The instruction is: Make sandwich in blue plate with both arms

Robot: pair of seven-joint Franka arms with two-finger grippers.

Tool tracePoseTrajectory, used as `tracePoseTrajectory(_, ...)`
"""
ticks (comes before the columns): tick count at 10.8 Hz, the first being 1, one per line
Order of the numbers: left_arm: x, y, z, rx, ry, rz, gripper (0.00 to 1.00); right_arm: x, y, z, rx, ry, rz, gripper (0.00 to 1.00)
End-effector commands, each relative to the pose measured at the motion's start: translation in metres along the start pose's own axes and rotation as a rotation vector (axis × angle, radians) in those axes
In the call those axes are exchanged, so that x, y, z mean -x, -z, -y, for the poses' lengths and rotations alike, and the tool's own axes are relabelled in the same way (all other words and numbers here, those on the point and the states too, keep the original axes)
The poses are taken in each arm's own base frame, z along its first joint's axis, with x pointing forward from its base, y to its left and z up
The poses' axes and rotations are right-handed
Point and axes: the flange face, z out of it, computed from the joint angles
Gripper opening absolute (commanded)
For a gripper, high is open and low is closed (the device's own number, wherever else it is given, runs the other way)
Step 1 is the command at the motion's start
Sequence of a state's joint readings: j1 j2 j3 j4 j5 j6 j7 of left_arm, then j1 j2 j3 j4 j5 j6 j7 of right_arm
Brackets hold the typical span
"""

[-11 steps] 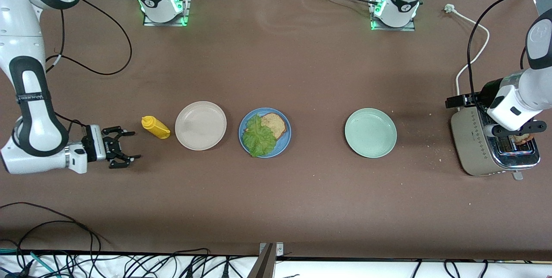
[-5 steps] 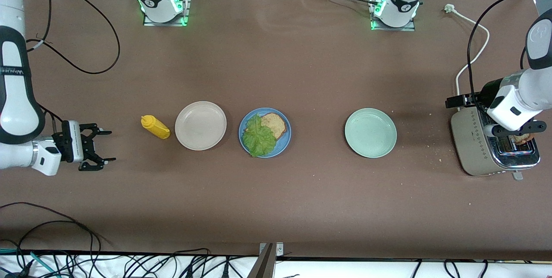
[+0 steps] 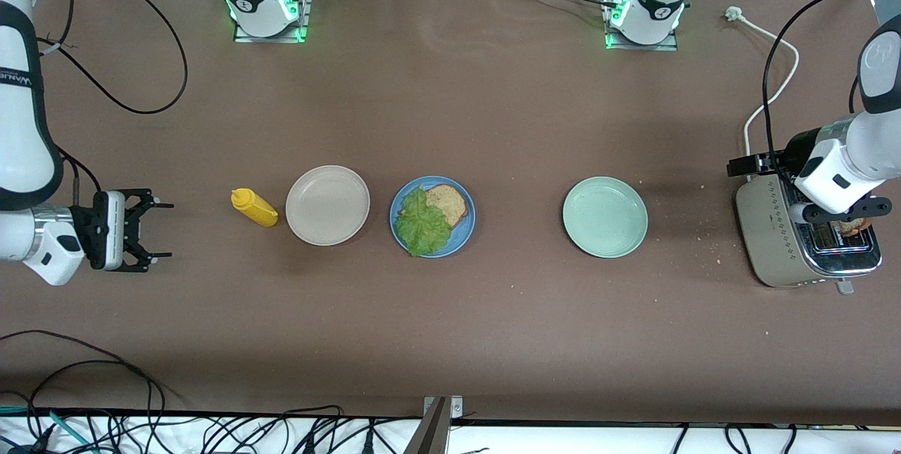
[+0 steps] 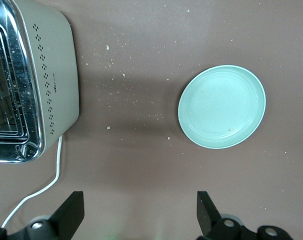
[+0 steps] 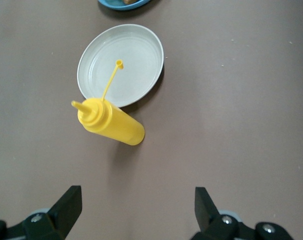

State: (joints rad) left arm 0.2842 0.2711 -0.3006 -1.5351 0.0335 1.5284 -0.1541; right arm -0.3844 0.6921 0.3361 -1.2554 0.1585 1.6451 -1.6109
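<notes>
Right gripper (image 3: 151, 230) fingers apart over bare table near the mustard bottle (image 3: 254, 207), my left gripper (image 3: 841, 213) spread over the toaster (image 3: 781, 243), blue plate (image 3: 462, 232) mid-table (bread (image 3: 449, 203), lettuce (image 3: 421, 224) on it).

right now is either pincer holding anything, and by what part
Nothing is held. The right pincer is open near the yellow bottle; the left pincer is open over the toaster.

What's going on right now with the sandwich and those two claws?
Right gripper open, over table beside yellow bottle. Left gripper open over toaster. Blue plate: one bread slice, lettuce. Nothing blocking.
</notes>
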Motion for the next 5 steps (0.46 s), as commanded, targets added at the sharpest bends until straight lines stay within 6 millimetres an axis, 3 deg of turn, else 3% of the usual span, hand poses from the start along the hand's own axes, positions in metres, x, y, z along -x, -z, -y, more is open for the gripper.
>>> tracePoseTrajectory(1,0.002,0.004,0.004,-0.026,-0.018,-0.009,0.99,-0.038,0.038,0.029,0.047,-0.197,0.076,1.0)
tracePoseTrajectory(3,0.0,0.006,0.017,-0.027,-0.058,-0.012,1.0,-0.079,0.061,0.05,0.104,-0.349,0.12,1.0)
tracePoseTrajectory(5,-0.001,0.011,0.05,-0.065,-0.08,-0.018,1.0,-0.11,0.075,0.066,0.14,-0.515,0.144,1.0)
